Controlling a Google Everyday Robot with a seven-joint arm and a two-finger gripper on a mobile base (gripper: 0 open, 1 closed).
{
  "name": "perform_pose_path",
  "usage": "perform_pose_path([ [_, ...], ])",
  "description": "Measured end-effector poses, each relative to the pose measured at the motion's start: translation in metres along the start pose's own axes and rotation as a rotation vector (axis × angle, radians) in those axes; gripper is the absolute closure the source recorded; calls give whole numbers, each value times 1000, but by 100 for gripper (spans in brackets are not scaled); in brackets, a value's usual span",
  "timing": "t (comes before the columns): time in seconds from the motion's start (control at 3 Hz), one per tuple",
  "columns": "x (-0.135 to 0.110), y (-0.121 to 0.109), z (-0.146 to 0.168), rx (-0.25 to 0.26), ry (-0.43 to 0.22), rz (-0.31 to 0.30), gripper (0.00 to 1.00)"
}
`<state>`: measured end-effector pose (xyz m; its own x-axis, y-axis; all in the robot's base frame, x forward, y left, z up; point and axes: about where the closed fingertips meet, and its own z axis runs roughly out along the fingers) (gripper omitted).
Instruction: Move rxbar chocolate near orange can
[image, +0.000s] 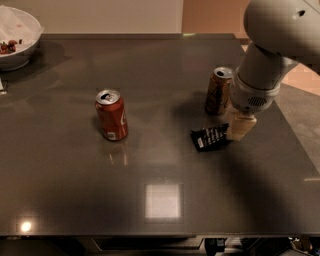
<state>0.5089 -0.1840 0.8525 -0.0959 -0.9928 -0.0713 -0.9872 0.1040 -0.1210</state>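
Observation:
The rxbar chocolate (210, 136), a flat black bar with white lettering, is just in front of the orange can (218, 91), which stands upright with its silver top at the table's right. My gripper (239, 128) hangs from the white arm at the bar's right end. Its cream fingers are shut on that end, and the bar sits low over the table. The arm hides part of the table to the right of the can.
A red cola can (111, 115) stands upright left of centre. A white bowl (17, 40) with food sits at the far left corner. The dark grey table (160, 200) ends close to the right of my gripper.

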Motion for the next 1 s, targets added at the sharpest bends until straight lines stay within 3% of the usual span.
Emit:
perform_pose_path([
  [0.67,31,-41,4,39,46,160,100],
  [1.0,39,-53,5,50,48,204,84],
])
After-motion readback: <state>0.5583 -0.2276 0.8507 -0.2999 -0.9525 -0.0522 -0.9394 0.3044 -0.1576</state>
